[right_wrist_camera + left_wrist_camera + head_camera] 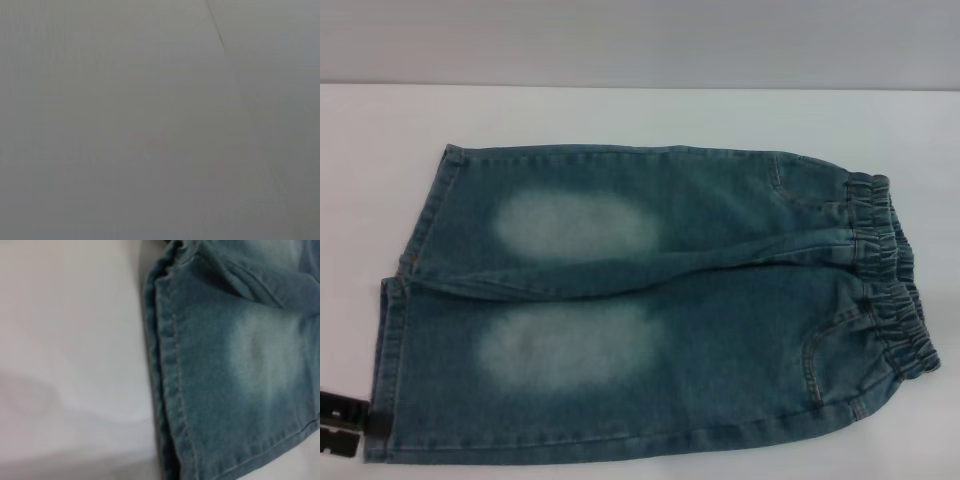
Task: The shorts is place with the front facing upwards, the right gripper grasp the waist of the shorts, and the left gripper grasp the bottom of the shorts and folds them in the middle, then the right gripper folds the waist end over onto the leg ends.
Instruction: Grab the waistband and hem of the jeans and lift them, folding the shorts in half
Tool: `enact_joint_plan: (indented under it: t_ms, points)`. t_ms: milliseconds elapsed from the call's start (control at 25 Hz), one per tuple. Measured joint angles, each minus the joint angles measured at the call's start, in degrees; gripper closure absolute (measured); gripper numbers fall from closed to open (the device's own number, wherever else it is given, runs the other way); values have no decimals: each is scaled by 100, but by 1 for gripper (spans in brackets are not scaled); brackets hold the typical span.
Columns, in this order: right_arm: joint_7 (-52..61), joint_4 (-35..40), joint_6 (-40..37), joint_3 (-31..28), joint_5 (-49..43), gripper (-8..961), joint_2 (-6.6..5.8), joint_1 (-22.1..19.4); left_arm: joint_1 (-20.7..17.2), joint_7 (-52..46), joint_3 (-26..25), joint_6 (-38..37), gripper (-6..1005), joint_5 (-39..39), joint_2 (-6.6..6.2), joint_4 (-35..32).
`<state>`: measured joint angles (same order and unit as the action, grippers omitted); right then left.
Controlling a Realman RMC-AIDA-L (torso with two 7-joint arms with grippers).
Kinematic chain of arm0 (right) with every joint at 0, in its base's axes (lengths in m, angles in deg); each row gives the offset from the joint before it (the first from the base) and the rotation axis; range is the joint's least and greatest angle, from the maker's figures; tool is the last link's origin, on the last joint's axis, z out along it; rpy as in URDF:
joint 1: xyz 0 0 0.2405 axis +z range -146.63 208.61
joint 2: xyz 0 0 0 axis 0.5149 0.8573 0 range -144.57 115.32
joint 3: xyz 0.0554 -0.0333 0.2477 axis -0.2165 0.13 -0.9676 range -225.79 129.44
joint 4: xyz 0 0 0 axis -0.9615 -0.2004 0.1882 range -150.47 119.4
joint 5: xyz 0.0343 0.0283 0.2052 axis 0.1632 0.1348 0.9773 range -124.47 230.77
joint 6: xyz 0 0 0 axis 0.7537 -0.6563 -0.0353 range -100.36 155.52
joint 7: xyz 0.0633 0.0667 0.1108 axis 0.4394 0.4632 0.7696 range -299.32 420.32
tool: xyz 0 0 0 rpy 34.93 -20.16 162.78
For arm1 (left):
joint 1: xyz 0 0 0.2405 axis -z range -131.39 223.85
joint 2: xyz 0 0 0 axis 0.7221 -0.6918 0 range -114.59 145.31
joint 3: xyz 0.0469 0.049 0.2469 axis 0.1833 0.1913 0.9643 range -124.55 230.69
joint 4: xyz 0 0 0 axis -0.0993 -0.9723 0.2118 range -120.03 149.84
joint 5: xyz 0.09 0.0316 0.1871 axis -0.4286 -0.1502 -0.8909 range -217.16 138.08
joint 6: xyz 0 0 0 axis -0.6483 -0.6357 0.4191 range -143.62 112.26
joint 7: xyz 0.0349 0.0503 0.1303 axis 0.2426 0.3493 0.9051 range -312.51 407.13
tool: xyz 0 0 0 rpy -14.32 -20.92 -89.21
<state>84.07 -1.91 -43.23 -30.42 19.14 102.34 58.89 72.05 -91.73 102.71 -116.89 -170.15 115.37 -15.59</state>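
**Shorts flat on the worktop, my left hand at the leg hems**

The denim shorts (650, 300) lie spread front-up on the white worktop (620, 115), the gathered elastic waist (890, 275) toward my right and the two leg hems (395, 340) toward my left. Each leg carries a pale faded patch.

From my head I see only a dark piece of my left hand (342, 425) at the lower left edge of the view, just beside the near hem; it is cut off, and I cannot tell how wide it stands. My left wrist view shows the stitched hem close up, lying on the worktop, but none of my own fingers. My right wrist view shows only a plain grey surface; my right hand is nowhere visible.
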Motion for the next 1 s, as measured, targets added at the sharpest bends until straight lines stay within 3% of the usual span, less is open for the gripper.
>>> enact_joint_plan:
  t_ms: [1000]
  points:
    - [22, -18, -18, 0, -1, 226, 19, -25, 12, -9, 16, -19, 263, -99, 42, 0]
